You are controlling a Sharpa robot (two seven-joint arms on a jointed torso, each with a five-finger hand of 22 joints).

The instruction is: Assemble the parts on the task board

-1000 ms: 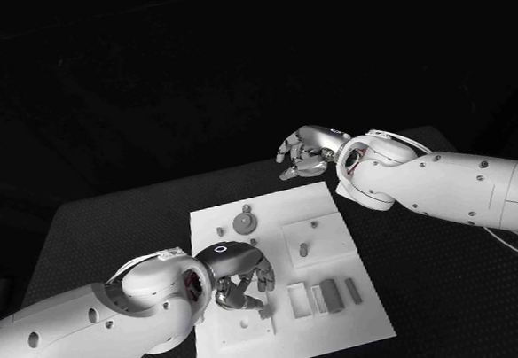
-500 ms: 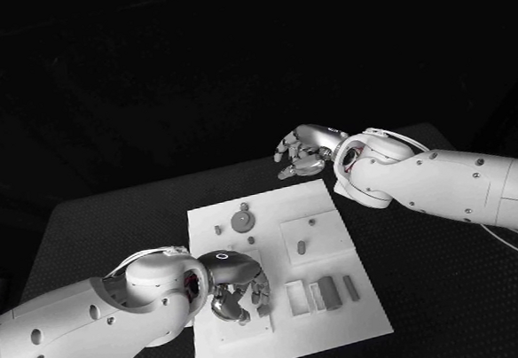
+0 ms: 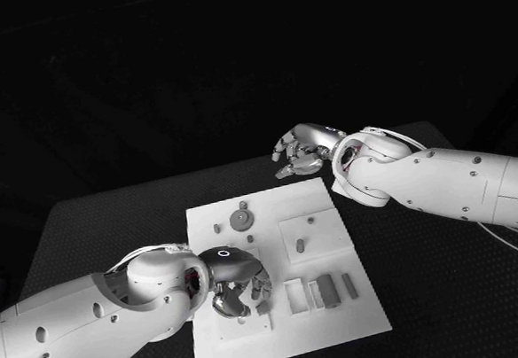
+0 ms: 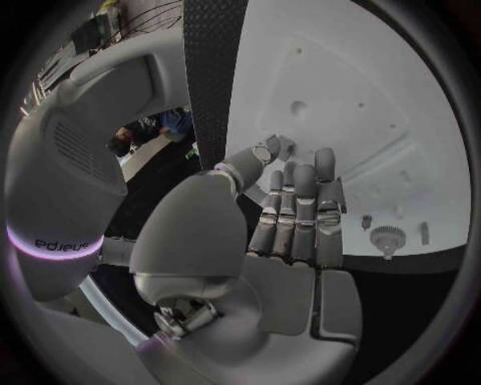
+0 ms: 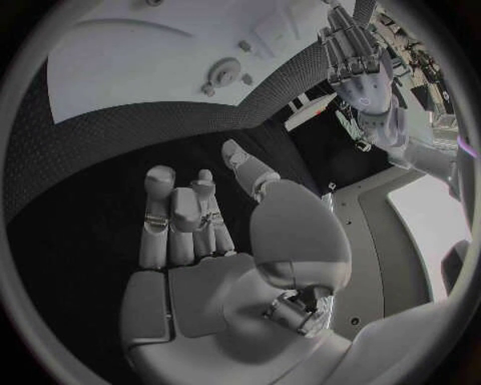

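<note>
While the head view hides what sits under the left hand [image 3: 235, 289], the left wrist view shows its fingers [image 4: 296, 204] bent and close together, curling down over the task board [image 3: 355, 318], gripping nothing visible. That hand sits at the board's near left part, just beside the row of slot parts [image 3: 329, 291]. A small peg [image 3: 300, 246] stands mid-board, a gear [image 3: 241, 221] lies farther back. Beyond the board's far edge, over the black worktop [image 3: 98, 227], the right hand [image 3: 302, 149] hovers with fingers [image 5: 160, 216] loosely curled, empty, well apart from the parts.
</note>
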